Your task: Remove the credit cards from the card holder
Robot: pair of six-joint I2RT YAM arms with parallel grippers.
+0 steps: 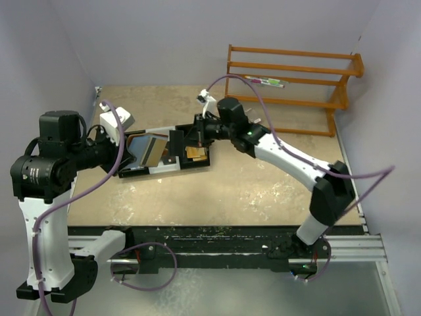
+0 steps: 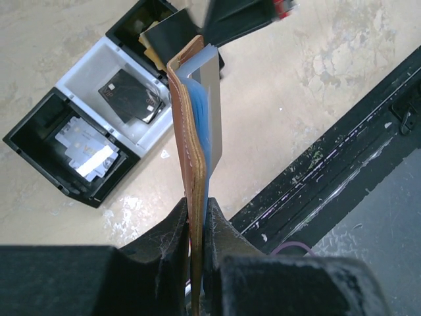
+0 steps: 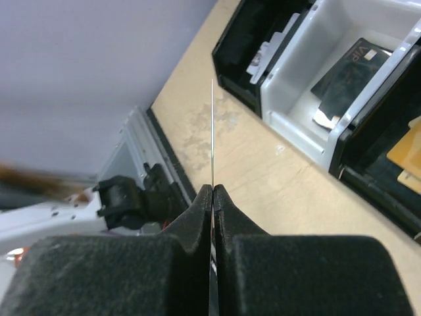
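Card holder is up off the surface, and my left tool is pinching its lower end, the fingers pressed against the brown leather from both sides. From the left wrist camera I see it edge-on and nearly upright, with two credit cards standing out of its top: a light blue card against the leather and a pale card just beside it, reaching higher. From above, the holder hangs over the left part of the black-and-white tray, which lies flat on the surface. My right tool is pressed together on a thin card that I see only as a fine line running away from the fingertips; I cannot tell its colour, nor whether it is the pale one. That tool sits close to the holder's top, over the tray's right part. An orange rack stands at the far right of the surface, its left end partly hidden by my right arm in the view from above.
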